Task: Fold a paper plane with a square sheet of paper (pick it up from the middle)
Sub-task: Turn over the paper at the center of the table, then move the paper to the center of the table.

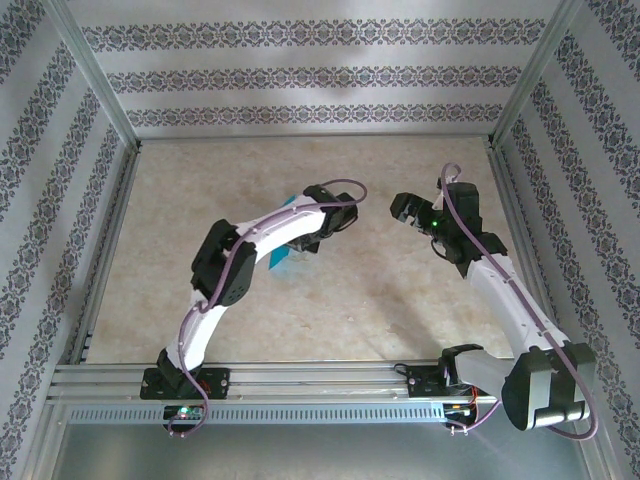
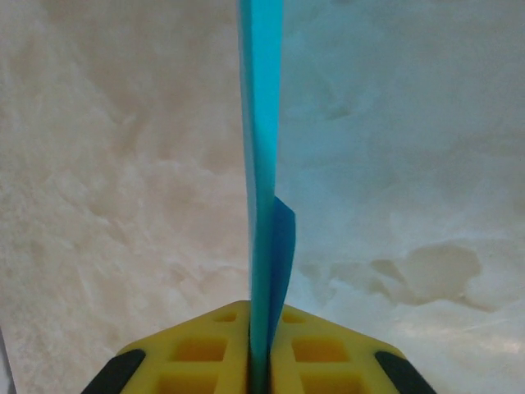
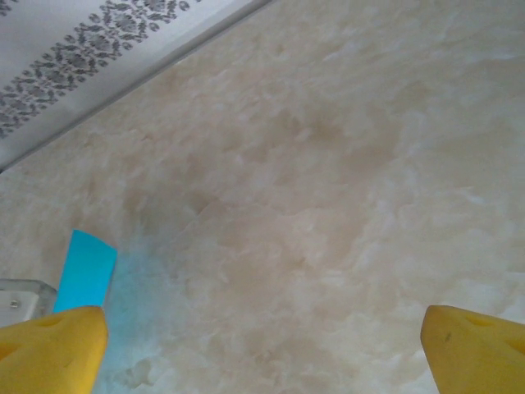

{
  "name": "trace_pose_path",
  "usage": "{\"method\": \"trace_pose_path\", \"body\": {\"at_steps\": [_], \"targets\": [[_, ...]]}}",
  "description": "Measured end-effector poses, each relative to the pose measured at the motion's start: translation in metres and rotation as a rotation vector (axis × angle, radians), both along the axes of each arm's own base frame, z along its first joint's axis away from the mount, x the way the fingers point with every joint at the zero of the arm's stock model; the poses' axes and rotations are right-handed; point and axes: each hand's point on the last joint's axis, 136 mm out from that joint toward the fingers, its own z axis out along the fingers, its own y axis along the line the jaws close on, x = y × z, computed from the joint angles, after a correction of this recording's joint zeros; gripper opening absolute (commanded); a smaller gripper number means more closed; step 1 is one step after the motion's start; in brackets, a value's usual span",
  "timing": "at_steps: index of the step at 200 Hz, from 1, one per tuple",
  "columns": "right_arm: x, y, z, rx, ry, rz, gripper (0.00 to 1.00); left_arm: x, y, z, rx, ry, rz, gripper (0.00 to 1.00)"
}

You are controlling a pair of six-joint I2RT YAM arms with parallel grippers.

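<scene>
Fingers: left fingers [image 2: 197,353] pressed together, pinching the paper [image 2: 261,156]; right fingers [image 3: 49,349] spread wide with nothing between them, yellow tips at the lower corners of the right wrist view, bare table [image 1: 380,290] beneath. Paper: teal, seen edge-on in the left wrist view as a thin upright blade running from the pads at bottom centre to the top edge, with a shorter flap showing just right of it near the pads, so apparently more than one layer. Top view: teal patches peek out from under the left forearm, left of frame centre; right arm's fingers lie to the right of centre, facing the left arm's and apart from them. Right wrist view: a teal corner at lower left, above the left-hand tip. Whether the paper's far edge touches the table cannot be told. Step, as judged: sheet lifted by its middle and doubled along a centre line; no dart shape formed, so the task looks early. Next move, as judged: calls for the free fingers to close in on the loose edge, or for the doubled sheet to be laid flat and its crease pressed, keeping both layers aligned.
</scene>
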Motion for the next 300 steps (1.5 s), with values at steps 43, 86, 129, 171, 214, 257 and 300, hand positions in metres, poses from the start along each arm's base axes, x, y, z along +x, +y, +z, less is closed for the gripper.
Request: {"method": "trace_pose_path", "body": {"at_steps": [43, 86, 129, 171, 214, 257, 300], "targets": [[-0.003, -0.011, -0.013, -0.033, 0.035, -0.052, 0.97, -0.014, -0.022, -0.026, -0.089, 0.079, 0.036, 0.49], [-0.005, -0.010, -0.025, 0.013, 0.087, -0.056, 0.88, -0.019, -0.054, -0.020, -0.404, 0.076, 0.023, 0.77], [-0.013, 0.041, -0.060, 0.059, 0.216, 0.065, 0.84, -0.008, -0.027, 0.045, -0.797, -0.120, 0.068, 0.97], [-0.032, 0.144, -0.081, 0.062, 0.299, 0.268, 0.73, -0.004, 0.066, 0.046, -0.954, -0.284, 0.273, 1.00], [-0.029, 0.232, -0.106, 0.103, 0.366, 0.365, 0.64, -0.027, 0.130, 0.006, -0.991, -0.303, 0.467, 1.00], [-0.023, 0.286, -0.125, 0.142, 0.407, 0.420, 0.60, -0.029, 0.146, 0.000, -1.103, -0.321, 0.547, 1.00], [-0.019, 0.303, -0.139, 0.161, 0.447, 0.430, 0.57, -0.023, 0.142, 0.008, -1.168, -0.333, 0.529, 1.00]]}}
